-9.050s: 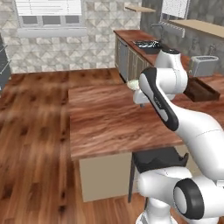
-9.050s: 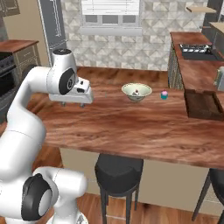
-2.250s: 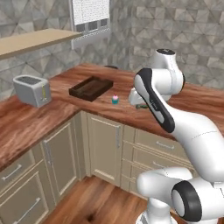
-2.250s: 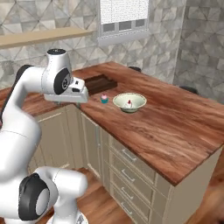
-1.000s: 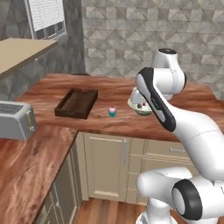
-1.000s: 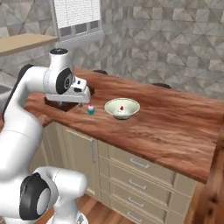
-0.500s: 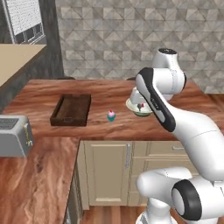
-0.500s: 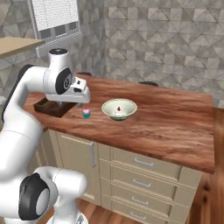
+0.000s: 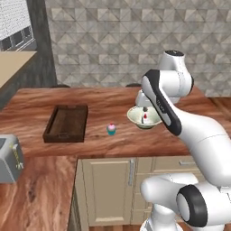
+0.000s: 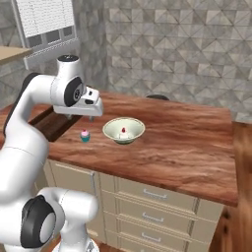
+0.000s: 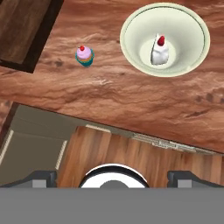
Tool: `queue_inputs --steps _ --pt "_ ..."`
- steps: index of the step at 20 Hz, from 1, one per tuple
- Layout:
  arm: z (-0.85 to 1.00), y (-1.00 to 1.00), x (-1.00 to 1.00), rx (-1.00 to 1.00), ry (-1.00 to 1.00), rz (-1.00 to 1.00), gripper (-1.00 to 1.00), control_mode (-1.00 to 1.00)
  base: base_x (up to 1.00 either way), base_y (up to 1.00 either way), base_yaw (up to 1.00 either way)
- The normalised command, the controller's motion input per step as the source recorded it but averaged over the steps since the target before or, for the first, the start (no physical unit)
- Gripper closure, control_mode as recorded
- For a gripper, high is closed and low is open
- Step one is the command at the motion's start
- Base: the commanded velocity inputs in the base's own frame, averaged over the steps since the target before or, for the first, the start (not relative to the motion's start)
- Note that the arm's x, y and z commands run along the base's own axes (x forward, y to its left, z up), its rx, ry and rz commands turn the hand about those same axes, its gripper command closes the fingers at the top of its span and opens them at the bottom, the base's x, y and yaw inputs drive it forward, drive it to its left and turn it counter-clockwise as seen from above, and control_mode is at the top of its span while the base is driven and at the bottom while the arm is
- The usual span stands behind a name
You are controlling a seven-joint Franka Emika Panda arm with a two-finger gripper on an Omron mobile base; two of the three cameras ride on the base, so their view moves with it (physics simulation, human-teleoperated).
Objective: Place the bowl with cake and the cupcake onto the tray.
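Fingers (image 11: 43, 177) standing wide apart, probably empty, the gripper (image 11: 111, 175) is hovering; lower squarely over the bowl (image 11: 165, 40) rim, avoiding the cupcake (image 11: 84, 55).

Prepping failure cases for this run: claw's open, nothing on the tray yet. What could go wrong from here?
1. The cupcake is tiny and upright, so the open claw could tip it while closing.
2. The bowl with cake is wide and shallow; a rim grasp may slip or tilt, spilling the slice.
3. The cupcake stands between the bowl and the tray, so carrying the bowl across might knock it.
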Motion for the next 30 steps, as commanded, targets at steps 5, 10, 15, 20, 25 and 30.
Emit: queue_inputs --steps 5,10,15,20,25,30 --pt "0.0 0.0 0.0 0.0 0.0 0.0 -1.0 1.0 0.29 0.28 -0.1" --pt "0.0 0.0 0.0 0.0 0.0 0.0 -1.0 1.0 0.2 0.42 -0.17" --pt "0.0 0.0 0.0 0.0 0.0 0.0 -1.0 1.0 0.3 0.29 -0.16" --pt "0.0 0.0 0.0 0.0 0.0 0.0 -1.0 1.0 0.43 0.22 -0.13" --pt "0.0 0.0 0.0 0.0 0.0 0.0 -1.0 1.0 0.39 0.2 -0.1" --pt "0.0 0.0 0.0 0.0 0.0 0.0 -1.0 1.0 0.16 0.16 -0.04"
